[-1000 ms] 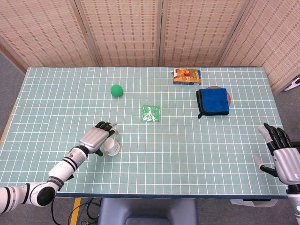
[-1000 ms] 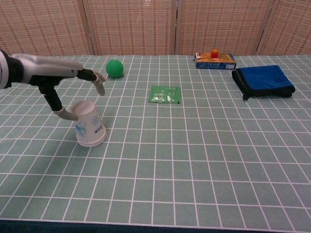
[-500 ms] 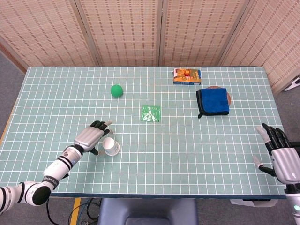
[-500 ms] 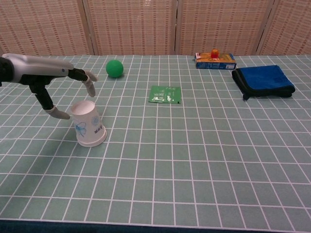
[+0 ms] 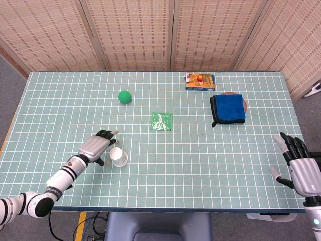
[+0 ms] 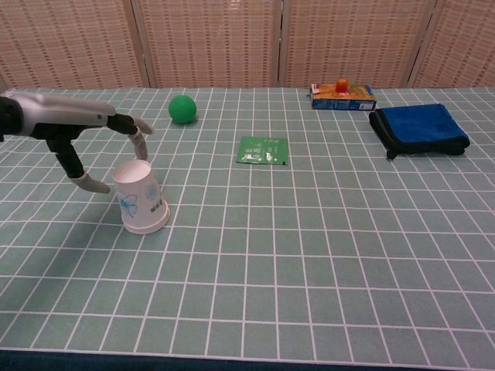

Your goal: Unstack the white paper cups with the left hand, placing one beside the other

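The white paper cups (image 5: 119, 156) (image 6: 140, 198) stand nested as one stack, mouth down, near the table's front left; a blue print shows on the side. My left hand (image 5: 95, 146) (image 6: 83, 124) hovers just left of the stack with its fingers reaching behind it and its thumb low beside the wall. A small gap separates it from the cups, and it holds nothing. My right hand (image 5: 299, 169) waits open at the table's front right edge, seen only in the head view.
A green ball (image 5: 125, 97) (image 6: 182, 108) lies behind the cups. A green packet (image 5: 162, 121) (image 6: 263, 150) sits mid-table. A folded blue cloth (image 5: 228, 108) (image 6: 418, 127) and a small printed box (image 5: 200, 81) (image 6: 342, 96) occupy the back right.
My left hand has drawn back to the left; its thumb touched the cup stack a second ago and now stands apart from it. The cups stay put.
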Motion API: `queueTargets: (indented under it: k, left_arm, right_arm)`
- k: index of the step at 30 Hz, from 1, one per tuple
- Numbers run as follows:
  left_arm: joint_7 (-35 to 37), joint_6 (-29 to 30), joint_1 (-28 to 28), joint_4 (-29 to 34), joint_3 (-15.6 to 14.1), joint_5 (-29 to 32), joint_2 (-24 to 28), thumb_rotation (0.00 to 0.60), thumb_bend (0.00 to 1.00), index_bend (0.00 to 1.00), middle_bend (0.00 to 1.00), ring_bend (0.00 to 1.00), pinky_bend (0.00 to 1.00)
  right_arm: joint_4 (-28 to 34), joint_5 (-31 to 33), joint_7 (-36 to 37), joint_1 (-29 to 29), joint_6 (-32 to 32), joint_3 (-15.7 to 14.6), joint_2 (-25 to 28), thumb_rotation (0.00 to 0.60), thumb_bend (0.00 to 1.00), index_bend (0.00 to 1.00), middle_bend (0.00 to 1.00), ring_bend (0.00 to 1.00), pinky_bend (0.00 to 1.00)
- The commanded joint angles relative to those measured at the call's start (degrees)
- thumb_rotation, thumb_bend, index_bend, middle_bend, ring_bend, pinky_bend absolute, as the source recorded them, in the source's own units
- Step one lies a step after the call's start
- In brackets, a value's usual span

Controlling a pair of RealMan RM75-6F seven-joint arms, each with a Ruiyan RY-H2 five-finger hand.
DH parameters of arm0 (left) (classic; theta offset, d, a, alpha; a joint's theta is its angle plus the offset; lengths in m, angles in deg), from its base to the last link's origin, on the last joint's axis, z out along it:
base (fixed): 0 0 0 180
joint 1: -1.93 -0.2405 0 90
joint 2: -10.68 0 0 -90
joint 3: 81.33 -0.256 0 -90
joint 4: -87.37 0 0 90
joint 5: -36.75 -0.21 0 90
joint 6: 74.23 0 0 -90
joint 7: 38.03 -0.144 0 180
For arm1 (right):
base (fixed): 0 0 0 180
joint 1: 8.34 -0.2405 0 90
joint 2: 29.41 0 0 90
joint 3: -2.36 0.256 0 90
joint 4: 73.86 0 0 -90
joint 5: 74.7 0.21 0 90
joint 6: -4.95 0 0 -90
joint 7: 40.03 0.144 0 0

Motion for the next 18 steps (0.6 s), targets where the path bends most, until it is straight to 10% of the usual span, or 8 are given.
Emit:
queueTargets:
  k: [1,18]
  left_arm:
    - [0.11,0.03,0.08,0.0,-0.05,-0.13,-0.06,0.6,0.27,0.32,0.0,0.0,0.0]
    - [2.03,-0.13,0.48,-2.15,0.13,-0.56,-1.67,0.6,0.27,0.39,0.0,0.0,0.0]
  right_arm:
    - [0.08,-0.03,-0.04,0.04,-0.1,0.0,0.01,0.6,0.29,0.0,0.0,0.0,0.0]
    - [0.29,0.42,-0.67,0.48,-0.36,-0.09,0.18,0.6,0.29,0.0,0.0,0.0,0.0]
